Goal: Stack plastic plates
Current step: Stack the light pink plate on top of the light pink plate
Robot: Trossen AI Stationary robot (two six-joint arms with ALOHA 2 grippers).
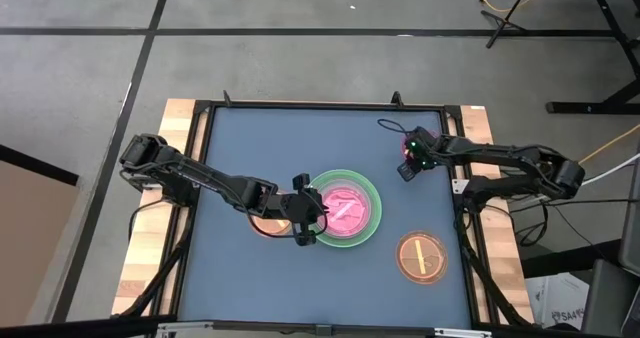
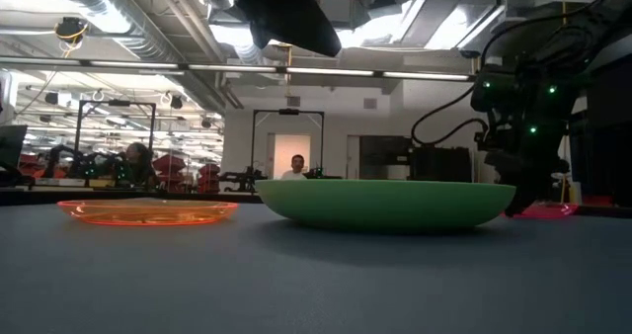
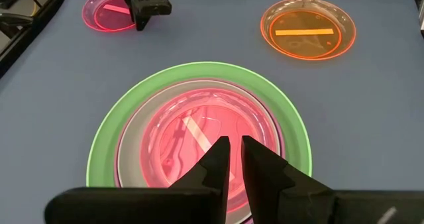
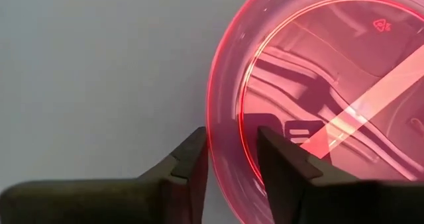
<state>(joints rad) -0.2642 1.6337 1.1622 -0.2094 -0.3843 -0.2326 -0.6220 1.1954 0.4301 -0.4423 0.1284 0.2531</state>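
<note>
A stack sits mid-table: the large green plate [image 1: 373, 190] [image 3: 103, 141] [image 2: 385, 204] holds the pale blue-grey plate [image 3: 124, 151], the magenta plate and, on top, a translucent pink plate [image 3: 199, 114]. My left gripper [image 1: 316, 214] [image 3: 235, 144] hangs above the stack's left rim, open by a narrow gap. My right gripper [image 1: 406, 168] [image 4: 232, 134] [image 2: 523, 181] is down over the second pink plate [image 4: 318, 85] [image 3: 103, 12], which lies flat near the far right corner. It is open, one finger inside the rim and one outside. My right gripper comes from above, pointing down, astride the pink plate's rim [image 4: 225, 105], with one finger outside it and one inside the dish. The plate lies flat on the table. I cannot tell whether the fingers touch the rim.
One orange plate [image 1: 420, 256] [image 3: 308, 28] [image 2: 148, 211] lies near the right near corner. A second orange plate [image 1: 266, 228] lies partly under my left arm, left of the stack. The blue mat's raised black frame [image 1: 200, 158] bounds the table. A person shows far off in the room.
</note>
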